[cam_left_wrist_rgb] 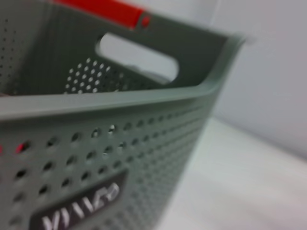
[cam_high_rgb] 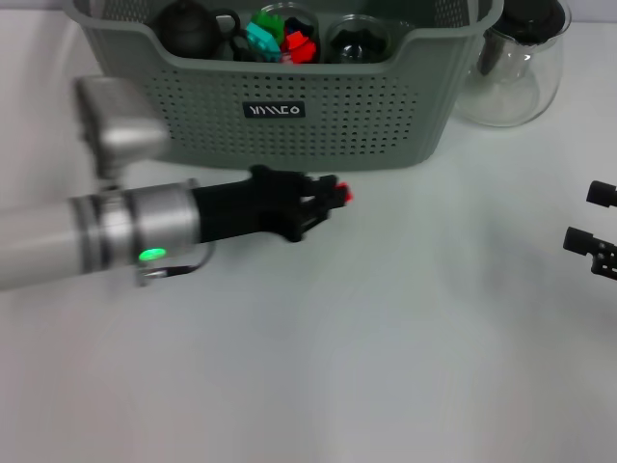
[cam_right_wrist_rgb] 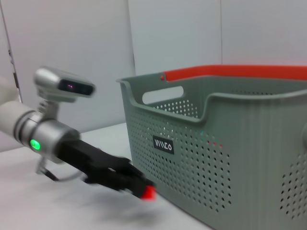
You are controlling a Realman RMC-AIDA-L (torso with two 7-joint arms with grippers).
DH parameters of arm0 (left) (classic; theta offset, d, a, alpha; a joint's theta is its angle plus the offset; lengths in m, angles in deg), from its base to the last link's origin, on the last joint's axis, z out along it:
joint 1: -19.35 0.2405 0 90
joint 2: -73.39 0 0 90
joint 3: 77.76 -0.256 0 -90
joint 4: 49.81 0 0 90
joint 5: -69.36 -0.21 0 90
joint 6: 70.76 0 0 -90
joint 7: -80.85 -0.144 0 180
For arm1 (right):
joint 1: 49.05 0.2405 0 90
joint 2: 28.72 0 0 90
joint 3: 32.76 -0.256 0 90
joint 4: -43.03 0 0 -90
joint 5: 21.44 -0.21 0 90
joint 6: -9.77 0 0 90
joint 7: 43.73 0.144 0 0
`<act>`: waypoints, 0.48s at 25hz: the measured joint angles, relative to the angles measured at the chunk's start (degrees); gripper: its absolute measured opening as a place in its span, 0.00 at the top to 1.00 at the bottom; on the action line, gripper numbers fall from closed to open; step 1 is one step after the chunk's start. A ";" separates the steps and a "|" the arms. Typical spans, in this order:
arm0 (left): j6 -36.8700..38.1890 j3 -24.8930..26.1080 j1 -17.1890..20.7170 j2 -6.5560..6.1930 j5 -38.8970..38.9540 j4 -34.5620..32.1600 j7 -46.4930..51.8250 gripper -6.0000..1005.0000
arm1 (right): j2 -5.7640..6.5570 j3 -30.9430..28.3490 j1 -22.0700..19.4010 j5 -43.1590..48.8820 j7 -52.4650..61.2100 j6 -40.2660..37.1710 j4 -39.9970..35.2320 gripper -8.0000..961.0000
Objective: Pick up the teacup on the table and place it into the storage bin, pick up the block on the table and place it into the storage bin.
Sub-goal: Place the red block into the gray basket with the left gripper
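Observation:
The grey-green storage bin [cam_high_rgb: 386,125] stands at the back of the table and fills the left wrist view [cam_left_wrist_rgb: 144,143]. My left gripper [cam_high_rgb: 333,196] is shut on a small red block [cam_high_rgb: 345,196], just in front of the bin's front wall and below its rim. In the right wrist view the block [cam_right_wrist_rgb: 148,192] hangs a little above the table beside the bin [cam_right_wrist_rgb: 240,143]. A clear round glass that looks like the teacup [cam_high_rgb: 359,40] sits inside the bin. My right gripper [cam_high_rgb: 586,217] is open at the right edge, holding nothing.
A glass pitcher [cam_high_rgb: 516,68] with a dark lid stands right of the bin. Inside the bin are a dark teapot [cam_high_rgb: 188,29] and coloured blocks [cam_high_rgb: 284,39]. A red strip [cam_right_wrist_rgb: 240,72] runs along the bin's far rim.

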 joint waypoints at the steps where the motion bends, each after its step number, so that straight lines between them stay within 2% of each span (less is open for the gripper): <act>1: 3.83 -0.80 1.43 -0.06 0.01 -2.58 1.52 0.84 | 0.02 -0.12 0.10 0.01 0.00 -0.07 -0.01 0.27; 3: 14.62 -1.87 4.77 -0.73 0.02 -8.43 4.56 0.84 | 0.01 -0.17 0.27 0.01 0.00 -0.12 0.00 0.27; 6: 27.88 -1.02 7.44 -2.21 0.57 -12.58 6.97 0.84 | -0.06 -0.17 0.47 0.00 0.00 -0.20 0.00 0.27; 9: 38.73 3.16 7.87 -3.16 2.33 -14.79 8.76 0.84 | -0.11 -0.17 0.70 0.14 -0.02 -0.59 0.00 0.27; 12: 42.87 6.45 6.57 -3.40 7.99 -18.67 13.88 0.84 | -0.18 -0.16 0.82 0.20 -0.18 -0.93 0.00 0.27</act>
